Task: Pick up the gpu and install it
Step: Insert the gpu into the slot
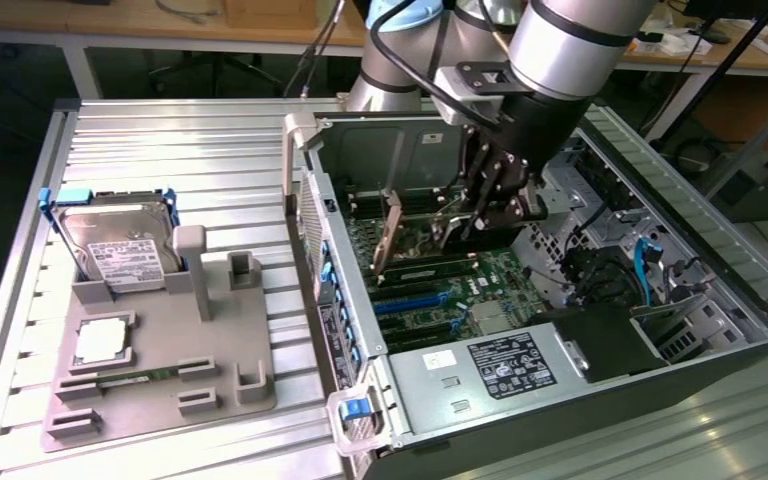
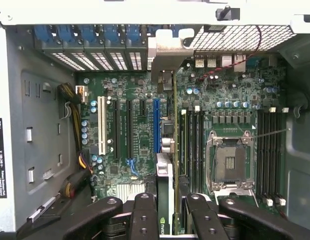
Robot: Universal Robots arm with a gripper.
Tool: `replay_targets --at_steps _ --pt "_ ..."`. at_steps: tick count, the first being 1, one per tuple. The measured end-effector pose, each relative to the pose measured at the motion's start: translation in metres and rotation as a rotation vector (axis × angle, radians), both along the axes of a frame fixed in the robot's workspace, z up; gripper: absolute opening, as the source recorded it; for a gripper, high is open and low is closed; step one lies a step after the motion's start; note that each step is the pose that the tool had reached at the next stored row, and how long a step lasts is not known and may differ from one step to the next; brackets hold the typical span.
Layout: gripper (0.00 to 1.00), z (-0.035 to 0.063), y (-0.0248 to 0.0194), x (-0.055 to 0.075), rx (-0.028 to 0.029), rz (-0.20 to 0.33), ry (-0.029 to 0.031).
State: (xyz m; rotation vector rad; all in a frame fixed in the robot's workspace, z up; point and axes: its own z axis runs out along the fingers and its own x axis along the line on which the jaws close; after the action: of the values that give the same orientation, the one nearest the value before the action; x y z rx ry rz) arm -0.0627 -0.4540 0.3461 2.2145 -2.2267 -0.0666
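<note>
The gpu (image 2: 165, 210) stands on edge between my fingertips, a thin card with a green face. Its silver end bracket (image 2: 167, 55) reaches the case's rear slot openings. My gripper (image 2: 170, 217) is shut on the gpu, with one black finger (image 2: 144, 215) on each side of it. The card runs just beside the blue expansion slot (image 2: 156, 117) of the motherboard; whether it touches the slot I cannot tell. In the exterior view my gripper (image 1: 491, 215) is inside the open computer case (image 1: 357, 390), and the gpu (image 1: 395, 235) extends from it toward the exterior view's left.
A grey fixture plate (image 1: 224, 340) at the exterior view's left holds a silver hard drive (image 1: 117, 245), a processor (image 1: 101, 342) and a green RAM stick (image 1: 144, 378). Inside the case are the power supply (image 1: 498, 368), the CPU socket (image 2: 230, 162), a white slot (image 2: 101, 125) and cable bundles (image 2: 75, 130).
</note>
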Motion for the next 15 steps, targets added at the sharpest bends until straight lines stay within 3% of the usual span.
replay_targets --at_steps 15 --pt "0.27 -0.0090 0.0000 0.0000 0.0074 0.000 0.0000"
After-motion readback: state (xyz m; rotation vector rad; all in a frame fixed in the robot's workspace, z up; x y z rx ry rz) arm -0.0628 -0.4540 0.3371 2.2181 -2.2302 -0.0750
